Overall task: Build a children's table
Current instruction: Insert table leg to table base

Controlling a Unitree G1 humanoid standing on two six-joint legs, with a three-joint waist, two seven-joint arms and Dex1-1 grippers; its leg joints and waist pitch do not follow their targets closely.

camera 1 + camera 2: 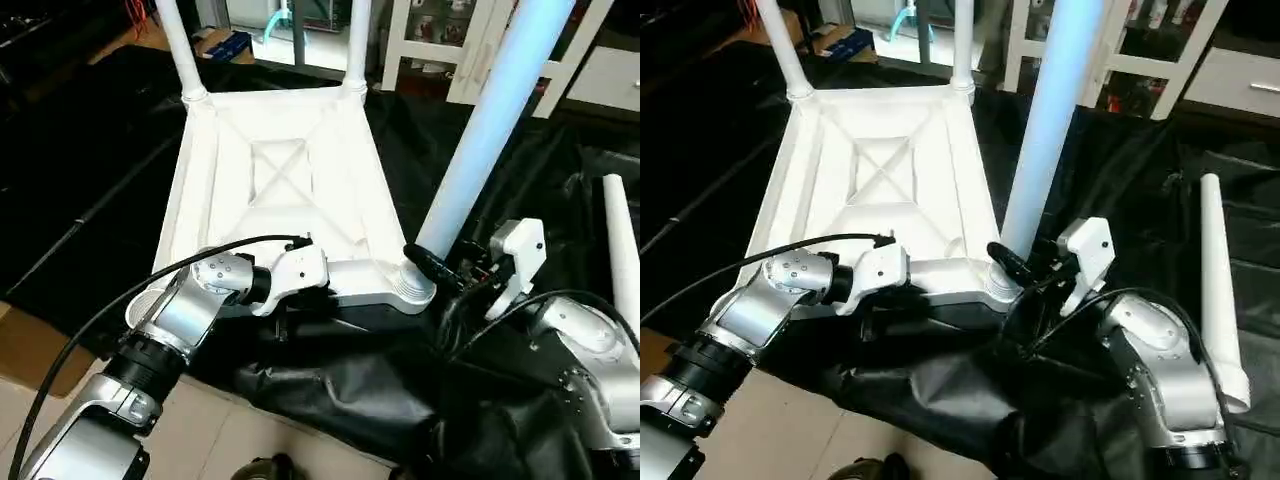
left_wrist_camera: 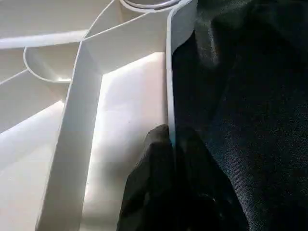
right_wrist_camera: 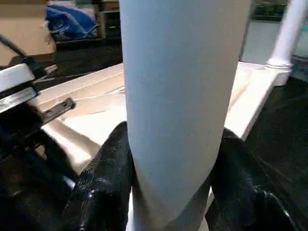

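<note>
The children's table top lies upside down on black cloth, its X-ribbed underside facing up. Two white legs stand in the far corner sockets. A third leg stands tilted in the near right socket, and my right gripper is shut on it just above the socket, one black finger on each side. My left gripper is shut on the thin near rim of the top. A fourth leg lies loose on the cloth at the right.
Black cloth covers the floor around the top and bunches up in front of me. White shelving stands at the back right, with boxes at the back left. A black cable loops over my left forearm.
</note>
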